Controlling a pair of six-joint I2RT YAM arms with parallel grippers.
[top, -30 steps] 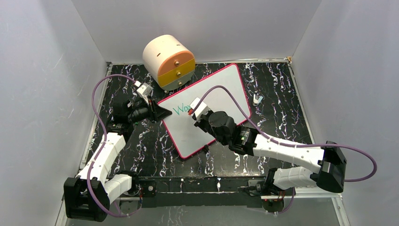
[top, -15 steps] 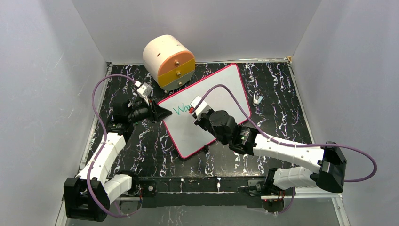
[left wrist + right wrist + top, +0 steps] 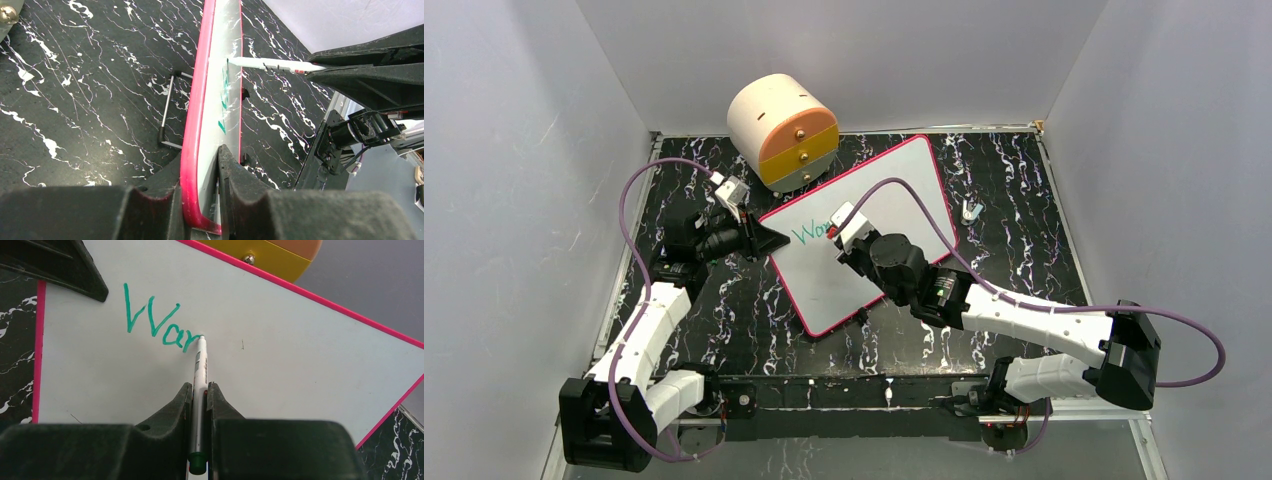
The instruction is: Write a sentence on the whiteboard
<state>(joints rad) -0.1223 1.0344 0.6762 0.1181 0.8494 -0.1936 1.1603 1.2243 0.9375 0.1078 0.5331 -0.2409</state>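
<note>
whiteboard (image 3: 904, 190): white rectangle, rounded corners, red-pink rim; sits skewed near middle of top view, long axis running 8 to 2 o'clock; face mostly blank; sentence (image 3: 152, 322): green handwritten letters, only "War" written; sits toward board's 9 o'clock corner
</note>
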